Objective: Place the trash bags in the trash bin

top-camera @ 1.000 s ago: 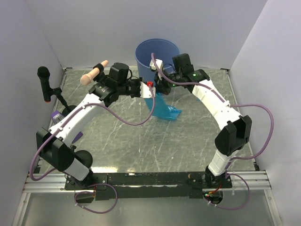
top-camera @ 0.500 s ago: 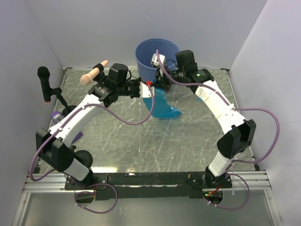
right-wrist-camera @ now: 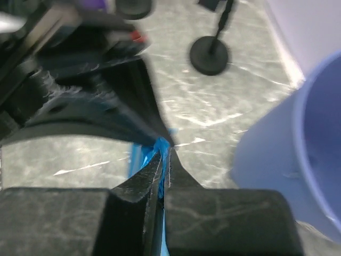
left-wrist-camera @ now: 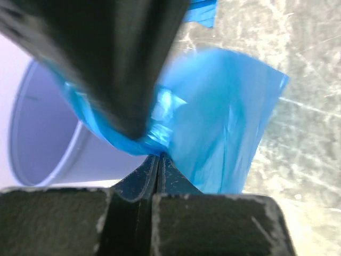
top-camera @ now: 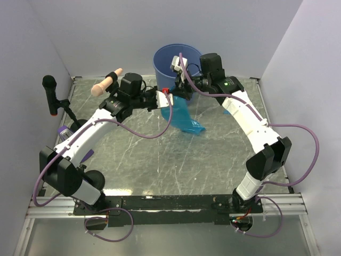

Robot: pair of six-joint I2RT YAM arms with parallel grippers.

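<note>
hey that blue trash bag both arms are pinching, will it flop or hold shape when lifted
Likely floppy: the trash bag drapes limp and creased from the left gripper and right gripper. Probably very light, being thin translucent film. Its glossy surface may slip from a pinch.

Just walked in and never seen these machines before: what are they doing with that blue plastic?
Two robot hands are sharing one trash bag. The left hand and the right hand are both shut on its top edge, holding it up just in front of the trash bin. Its lower end hangs toward the table; it is not yet in the bin.
</note>
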